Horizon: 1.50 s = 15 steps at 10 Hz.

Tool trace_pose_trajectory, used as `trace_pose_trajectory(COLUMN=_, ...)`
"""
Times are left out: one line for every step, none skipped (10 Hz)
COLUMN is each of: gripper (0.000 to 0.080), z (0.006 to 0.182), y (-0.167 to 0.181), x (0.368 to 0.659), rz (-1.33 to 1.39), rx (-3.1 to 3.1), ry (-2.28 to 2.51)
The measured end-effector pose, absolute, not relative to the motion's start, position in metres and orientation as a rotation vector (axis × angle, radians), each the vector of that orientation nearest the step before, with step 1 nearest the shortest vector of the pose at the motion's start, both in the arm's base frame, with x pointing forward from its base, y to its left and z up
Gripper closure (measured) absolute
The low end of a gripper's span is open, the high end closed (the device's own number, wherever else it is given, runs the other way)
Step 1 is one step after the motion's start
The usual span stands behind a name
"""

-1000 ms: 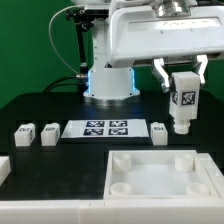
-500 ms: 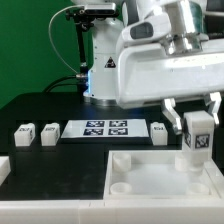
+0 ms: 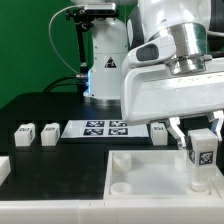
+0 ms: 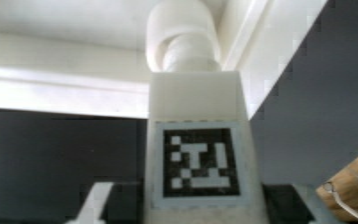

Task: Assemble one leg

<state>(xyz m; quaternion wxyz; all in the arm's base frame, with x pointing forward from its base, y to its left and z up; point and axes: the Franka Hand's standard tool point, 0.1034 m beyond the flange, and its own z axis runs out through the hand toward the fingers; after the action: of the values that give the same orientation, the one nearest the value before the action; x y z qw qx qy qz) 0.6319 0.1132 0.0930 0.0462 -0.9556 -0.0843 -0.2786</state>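
My gripper [image 3: 202, 135] is shut on a leg [image 3: 203, 158], a white post with a black-and-white tag on its face. I hold it upright with its lower end over the near right corner socket of the large white tray-like piece [image 3: 150, 178]. In the wrist view the leg [image 4: 197, 130] fills the middle, clamped between my two fingers [image 4: 108, 203], its rounded end pointing away toward the white piece. Whether the leg's end touches the socket I cannot tell.
Two loose legs [image 3: 24, 132] [image 3: 49, 132] lie at the exterior view's left, and another [image 3: 159, 130] by my arm. The marker board [image 3: 98, 128] lies in the middle of the black table. A white part [image 3: 4, 168] sits at the left edge. The robot base [image 3: 105, 70] stands behind.
My gripper has carried the leg down and toward the front, from above the table beside the marker board to the tray-like piece's near right corner.
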Motion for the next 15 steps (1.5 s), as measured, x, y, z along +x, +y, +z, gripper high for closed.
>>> trace_pose_trajectory(gripper=0.0507, z=0.089, y=0.113, x=0.63, rz=-0.851, rx=-2.917, ry=-0.257)
trace_pose_trajectory(gripper=0.0507, z=0.086, y=0.113, x=0.628, rz=-0.844, rx=-2.919, ry=-0.257)
trace_pose_trajectory(gripper=0.0507, z=0.083, y=0.113, x=0.627, rz=-0.841, rx=-2.919, ry=-0.257)
trace_pose_trajectory(gripper=0.0507, z=0.079, y=0.114, x=0.626, rz=-0.842, rx=-2.918, ry=-0.258)
trace_pose_trajectory(gripper=0.0507, z=0.078, y=0.114, x=0.626, rz=-0.858, rx=-2.914, ry=-0.256)
trace_pose_trajectory(gripper=0.0507, z=0.078, y=0.114, x=0.626, rz=-0.867, rx=-2.911, ry=-0.256)
trace_pose_trajectory(gripper=0.0507, z=0.078, y=0.114, x=0.626, rz=-0.867, rx=-2.911, ry=-0.256)
trace_pose_trajectory(gripper=0.0482, z=0.078, y=0.114, x=0.626, rz=-0.867, rx=-2.911, ry=-0.257)
trace_pose_trajectory(gripper=0.0306, z=0.078, y=0.114, x=0.626, rz=-0.867, rx=-2.911, ry=-0.257)
trace_pose_trajectory(gripper=0.0306, z=0.078, y=0.114, x=0.626, rz=-0.867, rx=-2.911, ry=-0.257)
trace_pose_trajectory(gripper=0.0184, z=0.078, y=0.114, x=0.626, rz=-0.867, rx=-2.911, ry=-0.257)
trace_pose_trajectory(gripper=0.016, z=0.078, y=0.114, x=0.626, rz=-0.867, rx=-2.911, ry=-0.257)
trace_pose_trajectory(gripper=0.016, z=0.078, y=0.114, x=0.626, rz=-0.867, rx=-2.911, ry=-0.258)
trace_pose_trajectory(gripper=0.0152, z=0.078, y=0.114, x=0.626, rz=-0.867, rx=-2.911, ry=-0.258)
trace_pose_trajectory(gripper=0.0152, z=0.078, y=0.114, x=0.626, rz=-0.867, rx=-2.911, ry=-0.258)
